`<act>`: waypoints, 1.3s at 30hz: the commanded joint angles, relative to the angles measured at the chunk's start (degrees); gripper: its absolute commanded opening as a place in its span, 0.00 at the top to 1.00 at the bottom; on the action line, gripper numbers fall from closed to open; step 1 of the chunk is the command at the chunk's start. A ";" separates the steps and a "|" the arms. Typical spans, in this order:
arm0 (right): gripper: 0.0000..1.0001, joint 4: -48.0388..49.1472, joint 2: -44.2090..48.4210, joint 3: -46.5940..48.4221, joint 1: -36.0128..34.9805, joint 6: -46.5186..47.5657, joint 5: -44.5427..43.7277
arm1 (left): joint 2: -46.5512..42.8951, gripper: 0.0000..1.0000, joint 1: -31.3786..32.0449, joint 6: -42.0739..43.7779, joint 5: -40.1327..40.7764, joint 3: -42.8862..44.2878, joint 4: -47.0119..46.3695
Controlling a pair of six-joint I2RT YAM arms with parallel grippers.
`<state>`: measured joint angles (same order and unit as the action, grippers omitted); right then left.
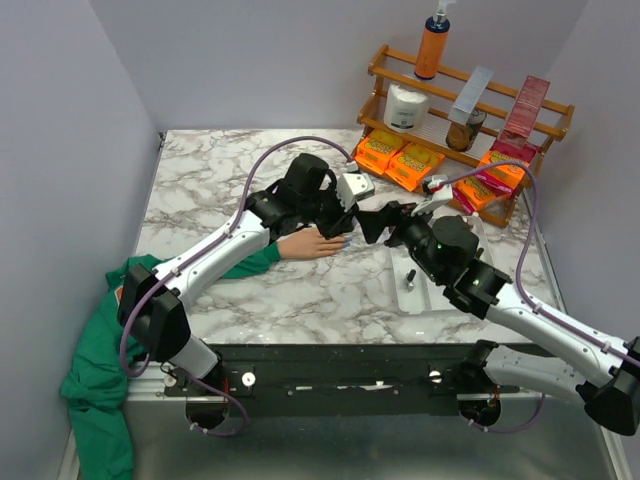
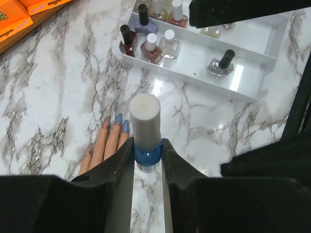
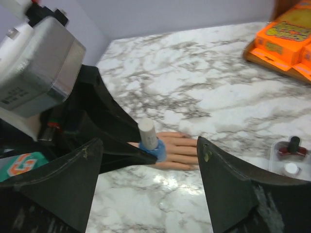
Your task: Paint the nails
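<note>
- Over the middle of the table (image 2: 48, 97), the left gripper (image 2: 147, 145) is clamped on a small polish bottle (image 2: 147, 156). It pinches the blue glass body, so the white cap (image 2: 145, 116) sticks up free.
- Right gripper (image 3: 149, 143) is spread wide with nothing in it, one jaw either side of that cap and touching neither side (looks lined up for a cap grab, but that's my guess).
- The nails (image 2: 119, 118) are at the tips of the fake hand (image 2: 104, 145), which lies flat on the marble right beside and below the bottle. A few read blue; the rest I can't make out.
- How I'd do it: close squarely on the cap's straight sides, twist along the bottle's own axis, and keep the left grip firm so the glass doesn't spin. Then lift straight up, so a loaded brush doesn't drip on the fingers.
- Textures: the cap is a smooth matte cylinder with a flat top, and the glass is rounded and probably slippery.
- The hand looks soft and rubbery, peach, with a green cloth sleeve (image 1: 250, 262).
- The tabletop is glossy marble print with glare, and a white plastic tray (image 2: 194, 86) of other bottles sits nearby.
</note>
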<state>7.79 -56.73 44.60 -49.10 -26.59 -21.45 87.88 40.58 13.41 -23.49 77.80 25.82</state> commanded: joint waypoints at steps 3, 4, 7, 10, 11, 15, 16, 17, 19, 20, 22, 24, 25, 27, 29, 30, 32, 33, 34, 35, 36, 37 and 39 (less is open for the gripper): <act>0.00 -0.67 4.87 -0.65 4.17 12.59 31.33 | -2.88 1.00 0.12 3.02 -9.02 -0.10 -0.96; 0.00 -0.93 5.66 -0.74 5.23 13.40 33.73 | -3.23 1.00 0.12 3.81 -10.25 0.16 0.79; 0.01 -1.46 6.89 -2.06 10.24 17.17 41.73 | -3.94 1.00 0.12 6.62 -16.40 0.86 4.66; 0.03 -1.29 8.39 -1.71 14.20 23.39 53.59 | -4.64 1.00 0.03 9.43 -22.64 1.48 8.78; 0.04 -1.38 9.09 -1.53 14.82 25.34 56.40 | -4.73 1.00 0.12 10.31 -24.31 1.83 10.02; 0.07 -2.25 10.24 -0.83 17.71 33.17 68.33 | -5.52 1.00 0.12 15.14 -33.35 2.88 15.74; 0.08 -2.69 10.15 -0.39 18.33 34.92 70.82 | -5.70 1.00 0.12 17.33 -34.34 3.23 18.18; 0.08 -3.04 9.89 0.31 18.77 35.46 73.37 | -5.79 1.00 0.12 18.14 -35.22 3.93 19.25; 0.11 -4.09 8.05 1.71 19.48 36.95 80.03 | -5.79 1.00 0.12 19.98 -37.23 4.55 22.14; 0.12 -5.75 7.08 2.50 19.48 37.48 81.64 | -5.79 1.00 0.12 22.08 -37.77 4.99 23.03; 0.19 -7.61 4.10 5.49 19.48 38.97 85.08 | -5.79 1.00 0.12 23.50 -39.08 5.34 24.53; 0.30 -9.81 2.16 7.68 19.48 39.16 86.48 | -5.79 1.00 0.20 24.47 -39.44 5.52 25.68; 0.33 -10.16 0.76 8.22 19.48 39.42 88.32 | -5.87 1.00 0.29 24.47 -39.53 5.61 25.59; 0.37 -10.17 -0.48 9.01 19.48 39.33 90.09 | -5.87 1.00 0.29 24.47 -39.80 5.78 25.68; 0.38 -10.08 -1.36 9.89 19.48 39.25 90.89 | -5.79 1.00 0.38 24.38 -40.06 5.87 25.77; 0.40 -10.16 -1.45 10.07 19.48 39.07 90.97 | -5.79 1.00 0.38 24.47 -40.15 5.96 25.85; 0.43 -10.17 -1.80 10.16 19.48 39.07 91.15 | -5.70 1.00 0.38 24.82 -40.41 6.22 26.20; 0.46 -10.17 -1.98 10.24 19.48 39.07 91.24 | -5.61 1.00 0.38 25.00 -40.85 6.31 26.47; 0.46 -10.17 -2.16 10.33 19.48 38.81 91.76 | -5.52 1.00 0.38 25.52 -41.02 6.57 26.82; 0.47 -10.08 -2.33 10.51 19.48 38.54 91.94 | -5.44 1.00 0.38 25.53 -41.20 6.84 27.08; 0.50 -9.99 -3.12 10.60 19.40 38.28 91.94 | -5.35 1.00 0.47 25.53 -41.38 6.93 27.09; 0.52 -9.90 -3.56 10.68 19.39 37.50 92.03 | -5.09 1.00 0.55 25.27 -41.29 7.10 26.91; 0.57 -9.81 -4.53 10.77 19.31 37.31 92.47 | -4.73 1.00 0.73 22.90 -40.77 7.28 25.42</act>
<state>-1.19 -59.51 53.65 -29.89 11.51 67.96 83.40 40.69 37.52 -61.73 82.89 51.70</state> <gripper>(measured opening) 0.478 0.324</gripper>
